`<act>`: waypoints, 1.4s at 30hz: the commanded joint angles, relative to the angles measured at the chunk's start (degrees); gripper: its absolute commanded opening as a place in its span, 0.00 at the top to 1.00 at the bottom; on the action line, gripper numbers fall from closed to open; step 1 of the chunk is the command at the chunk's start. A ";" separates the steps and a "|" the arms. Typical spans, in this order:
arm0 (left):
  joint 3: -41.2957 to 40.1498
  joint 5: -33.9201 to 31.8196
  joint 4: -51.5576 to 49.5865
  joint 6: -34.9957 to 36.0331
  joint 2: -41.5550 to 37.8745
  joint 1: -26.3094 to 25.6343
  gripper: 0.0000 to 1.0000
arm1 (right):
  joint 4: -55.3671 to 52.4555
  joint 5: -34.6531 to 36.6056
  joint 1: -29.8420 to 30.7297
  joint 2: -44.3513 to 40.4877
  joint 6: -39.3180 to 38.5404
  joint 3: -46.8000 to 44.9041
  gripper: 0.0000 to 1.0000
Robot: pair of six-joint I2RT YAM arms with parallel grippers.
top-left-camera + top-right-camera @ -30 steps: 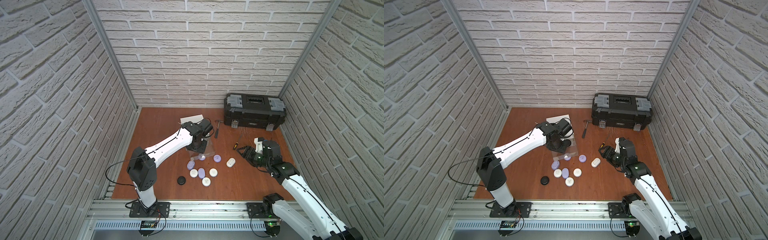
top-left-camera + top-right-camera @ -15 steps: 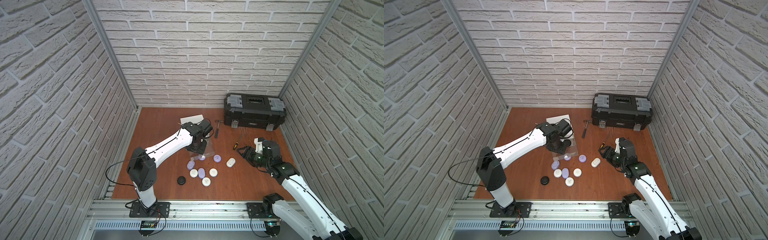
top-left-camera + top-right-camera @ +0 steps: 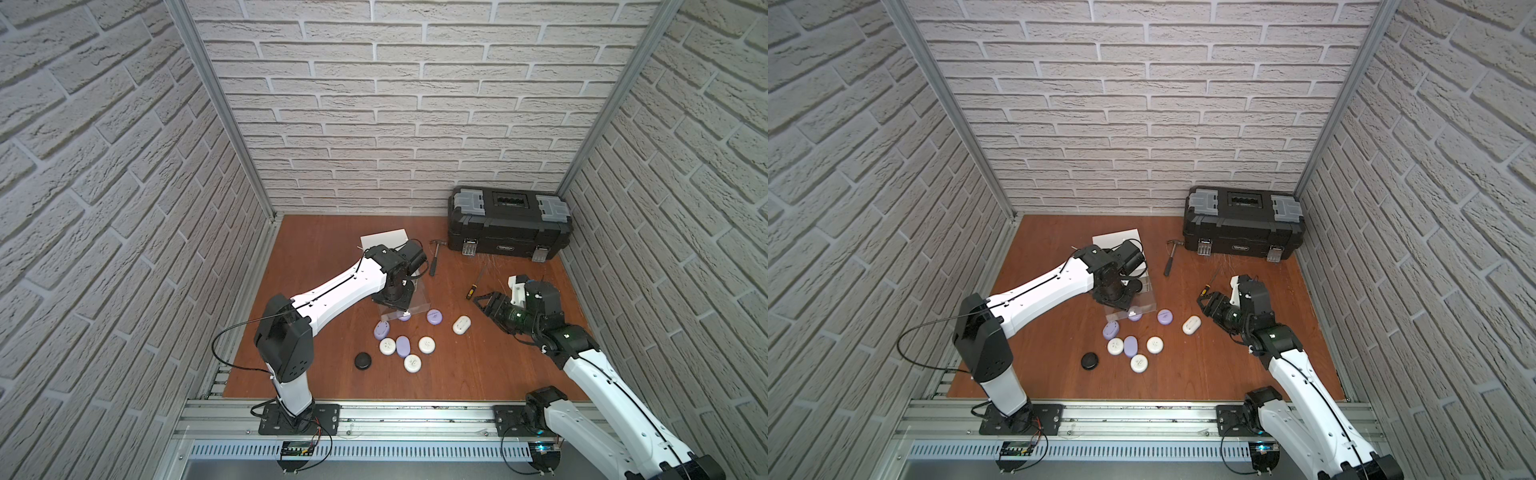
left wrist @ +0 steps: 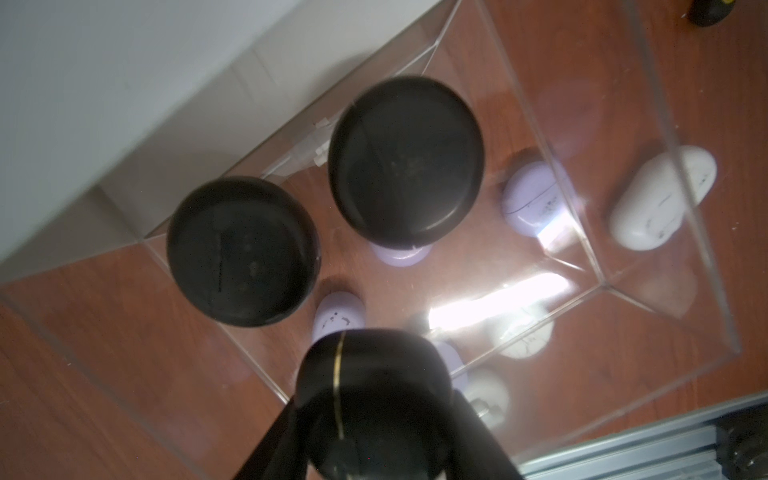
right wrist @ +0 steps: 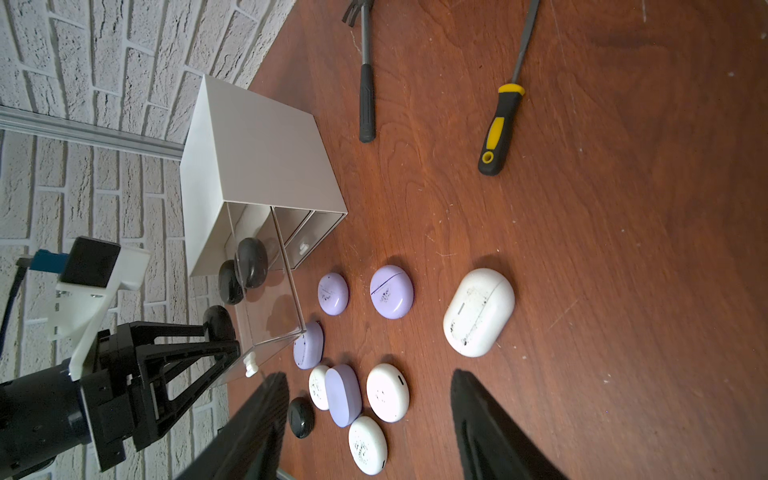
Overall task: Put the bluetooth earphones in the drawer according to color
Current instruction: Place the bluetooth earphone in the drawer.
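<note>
Nearest the base rail, a lone black case (image 3: 362,360) is found lying on the wooden table (image 3: 478,374). Just beyond it, toward the right arm's side, three round white cases (image 3: 412,363) and two lavender cases (image 3: 402,346) are grouped closely, some touching. Two further lavender cases (image 3: 434,317) are placed a little farther in, one of them partly covered in both top views by the front of the top drawer (image 5: 293,286). An oval white case (image 3: 461,324) is set apart to their right. The right gripper (image 3: 484,305) is held well above the table just beyond that oval white case, with its jaws spread wide and nothing between them. In the right wrist view the oval white case is seen ahead of one of the fingers (image 5: 490,424) rather than centred in the gap, and apart from both. The top drawer is pulled forward out of the drawer cabinet (image 3: 384,240), and the two lower drawers are shut. The left gripper (image 4: 374,399) is positioned above the front part of the open top drawer and is closed on a held black case (image 4: 365,361). This case is clamped between the two fingers (image 4: 270,444) at their tips, with its gold seam line lying off-centre between them. Whether it touches the drawer floor cannot be told. Two black cases (image 4: 243,251) are seen lying inside the top drawer, toward the cabinet end. Farther back, a yellow-handled screwdriver (image 3: 471,293) and a hammer (image 3: 434,262) are laid on the table, and a black toolbox (image 3: 509,226) is set against the rear wall.
</note>
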 commanded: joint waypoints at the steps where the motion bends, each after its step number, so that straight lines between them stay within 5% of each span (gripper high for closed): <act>1: 0.84 0.56 -1.31 0.91 1.40 -0.43 0.56 | 2.45 -0.33 -0.73 0.26 -0.29 -0.34 0.33; 14: 0.98 -1.99 -3.94 1.71 1.74 1.79 0.51 | 3.29 -0.47 -0.73 1.14 -0.15 -0.19 0.33; 28: 2.63 -3.12 -4.57 1.74 1.38 3.08 0.32 | 3.18 -0.48 -0.73 1.37 -0.46 -0.32 0.33; 38: 8.18 -8.94 -4.81 0.42 -6.51 0.77 0.25 | 1.93 0.11 -0.76 0.37 -1.30 -0.01 0.34; 42: 3.61 -12.21 -5.90 -3.40 -12.70 -0.45 0.25 | 1.59 0.02 -0.73 -0.18 -1.21 0.03 0.34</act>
